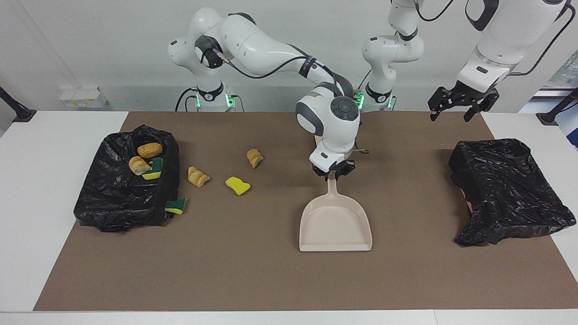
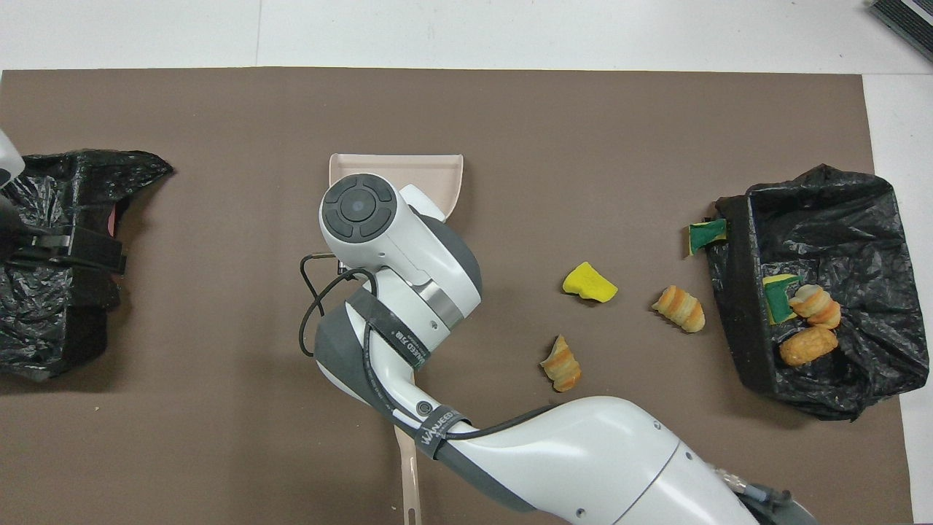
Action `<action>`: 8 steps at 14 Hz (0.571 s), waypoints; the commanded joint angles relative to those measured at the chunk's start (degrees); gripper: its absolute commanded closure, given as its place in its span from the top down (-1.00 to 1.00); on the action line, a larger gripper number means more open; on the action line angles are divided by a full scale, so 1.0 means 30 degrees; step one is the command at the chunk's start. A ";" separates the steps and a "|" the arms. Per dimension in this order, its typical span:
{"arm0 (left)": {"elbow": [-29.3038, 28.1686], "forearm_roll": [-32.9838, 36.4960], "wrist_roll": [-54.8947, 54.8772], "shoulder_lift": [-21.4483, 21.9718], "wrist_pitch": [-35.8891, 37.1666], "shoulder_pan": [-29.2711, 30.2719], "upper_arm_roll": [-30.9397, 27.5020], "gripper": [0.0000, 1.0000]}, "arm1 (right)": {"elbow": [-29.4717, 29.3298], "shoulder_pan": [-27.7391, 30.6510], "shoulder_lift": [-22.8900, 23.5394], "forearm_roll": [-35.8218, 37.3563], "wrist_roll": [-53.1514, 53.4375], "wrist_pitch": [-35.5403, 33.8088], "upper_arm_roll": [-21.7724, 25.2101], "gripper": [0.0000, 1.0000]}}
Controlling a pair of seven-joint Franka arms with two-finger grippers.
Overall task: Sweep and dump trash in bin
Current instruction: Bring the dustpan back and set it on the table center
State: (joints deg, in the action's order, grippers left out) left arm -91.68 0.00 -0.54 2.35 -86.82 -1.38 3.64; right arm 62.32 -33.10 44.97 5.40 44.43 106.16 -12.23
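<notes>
I have my right gripper (image 1: 333, 175) clenched on the handle of the beige dustpan (image 1: 335, 223), my fingers pinching it near the top, with the pan lying flat on the brown mat (image 1: 253, 271) in the middle of the tabletop, its open lip turned away from me. My left gripper (image 1: 457, 107) hangs in the air with its fingers spread and holding nothing, above the mat's edge near the covered black bag (image 1: 505, 189) at that end, and it waits. The trash is split: two striped bread-like chunks and a green-and-yellow sponge bit already lie in the open black-lined bin (image 1: 113, 198) at my right arm's end, while four pieces are loose on the mat. A green-backed sponge (image 1: 175, 206) leans against the bin's wall, a striped chunk (image 1: 198, 176) sits just beside the bin, a yellow sponge bit (image 1: 237, 185) lies between that chunk and the dustpan, and another striped chunk (image 1: 254, 157) lies nearer to me. I judge that I am repositioning the pan to collect the loose pieces, with the task about half done. The next move calls for opening my right gripper to let go of the pan, leaving it flat on the mat, though the light pieces may simply skid away rather than ride up into the pan.
</notes>
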 commanded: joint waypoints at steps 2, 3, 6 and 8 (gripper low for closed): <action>-0.1195 0.0148 -0.0260 0.0183 -0.1320 -0.0185 -0.0012 1.00 | 0.0643 0.0455 -0.0458 -0.0042 0.0074 0.0590 -0.0171 0.02; -0.1488 -0.0056 -0.0202 0.0183 -0.1817 -0.0447 -0.0012 1.00 | 0.0643 0.0514 -0.0458 -0.0071 0.0045 0.0619 -0.0171 0.21; -0.1608 -0.0262 -0.0114 -0.0691 -0.2608 -0.0973 -0.0012 1.00 | 0.0701 0.0807 -0.1594 -0.0392 -0.0072 0.0213 -0.0171 0.64; -0.1608 -0.0292 0.0004 -0.1336 -0.3136 -0.1384 -0.0012 1.00 | 0.2272 0.0750 -0.3086 -0.0393 0.0015 0.0005 -0.0200 0.96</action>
State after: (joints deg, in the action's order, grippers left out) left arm -95.90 -0.35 -0.77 0.09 -93.78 -3.64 4.24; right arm 62.59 -31.51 41.60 5.40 44.43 106.36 -12.22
